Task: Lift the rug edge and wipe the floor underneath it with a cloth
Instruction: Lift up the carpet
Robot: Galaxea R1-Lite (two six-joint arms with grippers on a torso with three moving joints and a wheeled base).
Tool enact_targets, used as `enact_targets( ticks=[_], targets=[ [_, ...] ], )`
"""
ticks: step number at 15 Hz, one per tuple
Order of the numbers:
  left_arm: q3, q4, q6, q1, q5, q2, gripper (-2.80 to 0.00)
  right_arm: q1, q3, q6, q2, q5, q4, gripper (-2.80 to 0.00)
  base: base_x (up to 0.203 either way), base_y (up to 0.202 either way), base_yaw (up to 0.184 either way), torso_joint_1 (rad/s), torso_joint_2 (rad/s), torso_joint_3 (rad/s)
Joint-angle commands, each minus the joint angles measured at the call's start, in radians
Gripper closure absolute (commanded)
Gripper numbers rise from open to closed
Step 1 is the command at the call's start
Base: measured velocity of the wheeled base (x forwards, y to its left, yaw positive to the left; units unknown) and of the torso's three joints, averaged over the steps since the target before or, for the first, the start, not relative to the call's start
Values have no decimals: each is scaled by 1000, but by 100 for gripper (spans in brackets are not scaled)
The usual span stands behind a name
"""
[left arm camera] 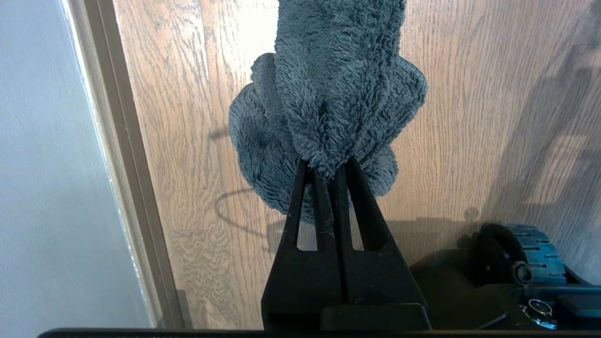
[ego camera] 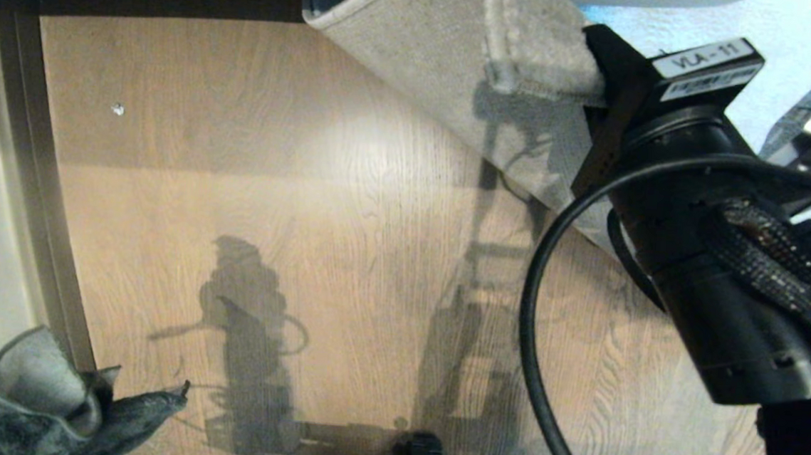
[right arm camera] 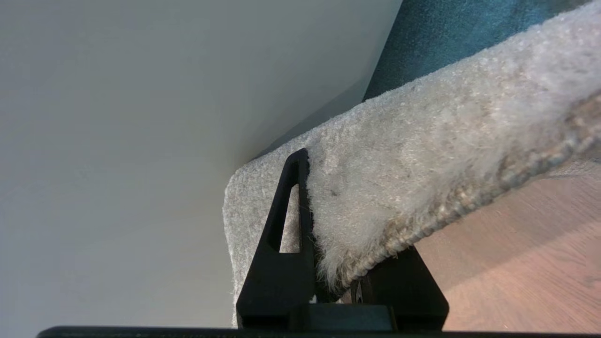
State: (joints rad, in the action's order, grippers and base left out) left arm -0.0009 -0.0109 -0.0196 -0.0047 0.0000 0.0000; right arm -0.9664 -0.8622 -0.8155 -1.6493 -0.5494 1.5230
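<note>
Holding the rug edge [right arm camera: 375, 197] up, clamped in my right fingers [right arm camera: 288, 225], upper right; left fingers [left arm camera: 324, 206] pinch the cloth [left arm camera: 328, 94]. The floor [ego camera: 273, 175] looks unwiped.

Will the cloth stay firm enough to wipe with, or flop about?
Probably floppy: the cloth bunches and droops from the shut left gripper. Its fluffy pile looks light and should drag softly on the floor, unlikely to slip free.

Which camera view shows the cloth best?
The left wrist view: the cloth fills its middle, pinched in the left gripper. The head view shows only a part at its lower left corner; the right wrist view shows none.
</note>
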Motion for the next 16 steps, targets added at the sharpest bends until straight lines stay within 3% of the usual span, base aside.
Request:
enact_targets(
  ticks=[1,16],
  targets=[
    [1,0,0,0,0,0,0,0,-3,5,-17,-3,43,0,0,0,0,0,0,0],
    [1,2,6,0,0,0,0,0,2,4,-35,1,43,0,0,0,0,0,0,0]
  ],
)
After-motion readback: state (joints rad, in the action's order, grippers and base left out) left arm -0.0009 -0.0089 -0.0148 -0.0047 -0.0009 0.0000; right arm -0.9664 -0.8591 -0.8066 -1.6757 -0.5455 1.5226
